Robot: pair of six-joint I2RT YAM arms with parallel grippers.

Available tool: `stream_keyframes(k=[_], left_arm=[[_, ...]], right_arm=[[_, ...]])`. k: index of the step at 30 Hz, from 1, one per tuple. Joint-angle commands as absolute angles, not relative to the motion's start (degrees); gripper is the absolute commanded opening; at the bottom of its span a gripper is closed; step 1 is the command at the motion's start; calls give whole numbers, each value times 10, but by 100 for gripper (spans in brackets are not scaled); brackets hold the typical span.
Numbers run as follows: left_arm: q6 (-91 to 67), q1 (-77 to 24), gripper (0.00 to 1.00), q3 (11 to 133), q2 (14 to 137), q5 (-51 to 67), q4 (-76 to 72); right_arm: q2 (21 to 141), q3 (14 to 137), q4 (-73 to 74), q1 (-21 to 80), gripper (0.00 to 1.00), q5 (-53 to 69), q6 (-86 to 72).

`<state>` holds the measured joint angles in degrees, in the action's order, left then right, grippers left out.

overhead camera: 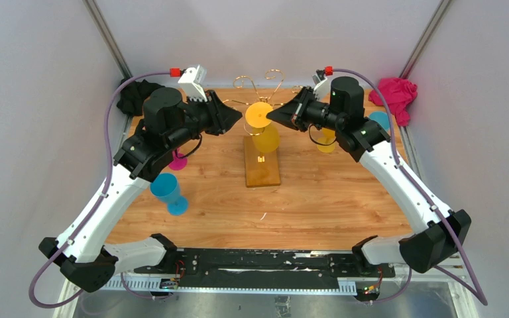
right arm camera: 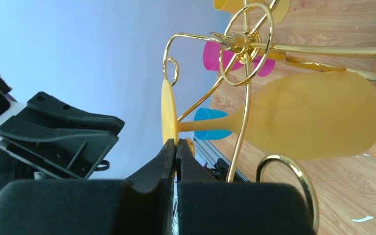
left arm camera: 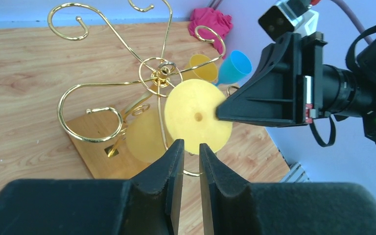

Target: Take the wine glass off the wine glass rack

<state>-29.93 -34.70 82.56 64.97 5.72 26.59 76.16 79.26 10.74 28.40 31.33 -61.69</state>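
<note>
The right gripper (right arm camera: pixel 176 146) pinches the foot rim of the glass (right arm camera: pixel 313 115), which hangs upside down in the rack (overhead camera: pixel 263 173), in the middle. The left gripper (left arm camera: pixel 191 147), just left, is slightly open and holds nothing. The thin pinch could slip, or the stem could snag the wire and tip the rack.

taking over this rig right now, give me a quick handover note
right gripper: shut on the rim of the foot of the wine glass.
left gripper: open by a narrow gap and empty, its fingertips just short of the foot's near edge.
wine glass: yellow, hanging bowl-down on the wine glass rack, with its stem between the gold wires.
done: the right gripper has its grip on the foot.
left: slide the glass out along the wire and lift it clear of the rack.
</note>
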Motion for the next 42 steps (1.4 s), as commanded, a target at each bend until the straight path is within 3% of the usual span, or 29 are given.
stream_keyframes(k=[1, 31, 35, 42], left_arm=[[-292, -351, 23, 821, 641, 50, 273], [-316, -351, 24, 798, 648, 60, 255], [-313, -351, 25, 797, 644, 51, 260], [-304, -351, 30, 808, 653, 65, 259]], right_arm=[[720, 799, 102, 268, 0, 306, -606], [553, 668, 194, 264, 0, 383, -539], [497, 710, 306, 265, 0, 368, -439], [440, 882, 470, 264, 0, 230, -314]])
